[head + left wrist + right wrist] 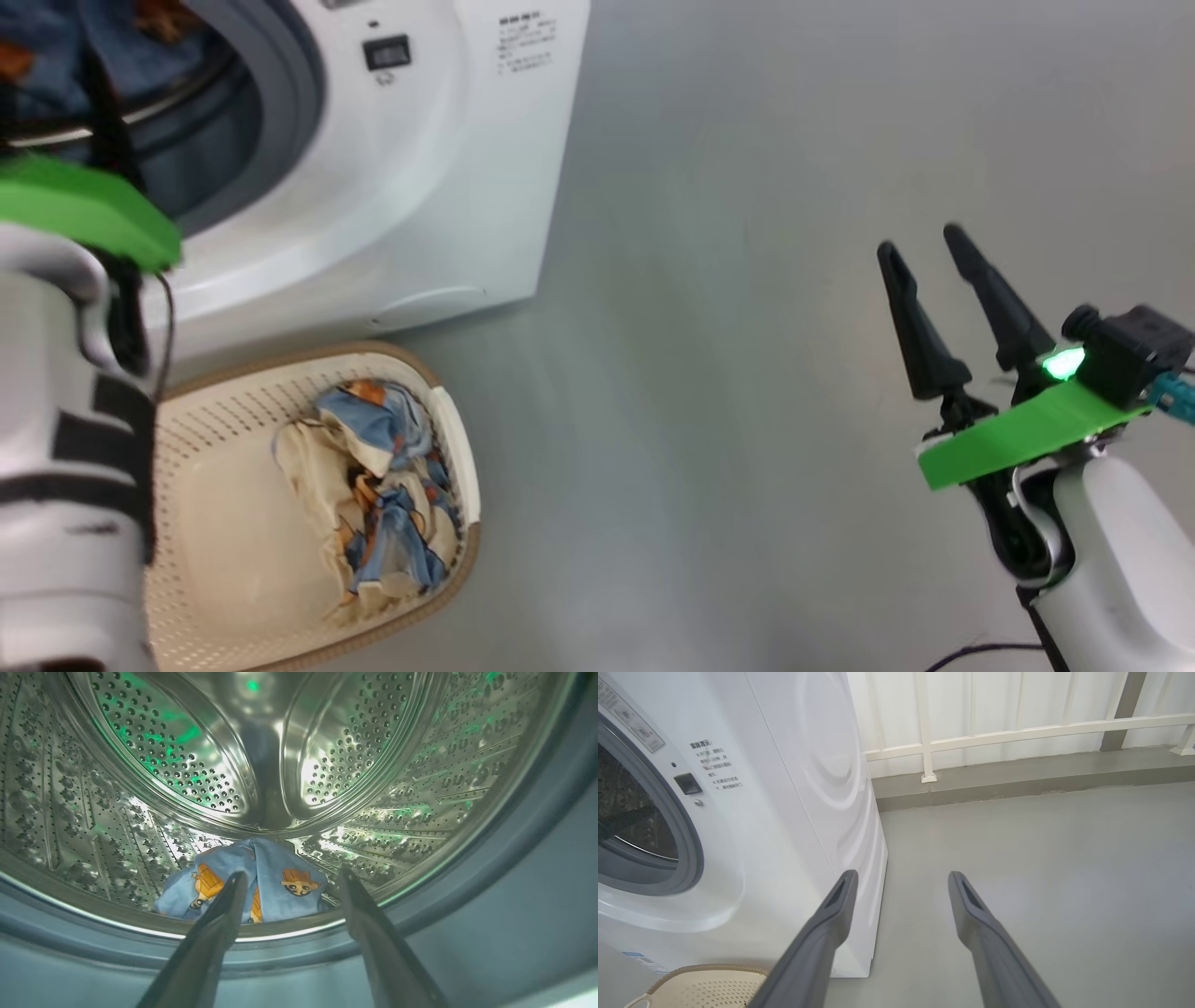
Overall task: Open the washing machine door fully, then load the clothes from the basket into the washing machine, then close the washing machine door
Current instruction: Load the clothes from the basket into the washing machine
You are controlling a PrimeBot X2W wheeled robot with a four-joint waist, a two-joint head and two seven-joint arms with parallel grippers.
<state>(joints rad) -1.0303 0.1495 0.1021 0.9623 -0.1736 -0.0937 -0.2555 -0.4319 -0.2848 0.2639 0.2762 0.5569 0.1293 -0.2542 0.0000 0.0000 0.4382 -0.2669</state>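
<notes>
Even light; green glare in washing machine (163,742); edges bent.

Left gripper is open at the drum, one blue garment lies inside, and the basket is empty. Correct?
Not quite. The basket is not empty: the head view shows cream and blue clothes bunched in it. The rest stands: the left gripper is open at the drum, with a blue garment lying inside.

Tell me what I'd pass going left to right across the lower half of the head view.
Pale left forearm → basket, with the clothes in its right part → bare grey floor → right gripper, fingers apart.
</notes>
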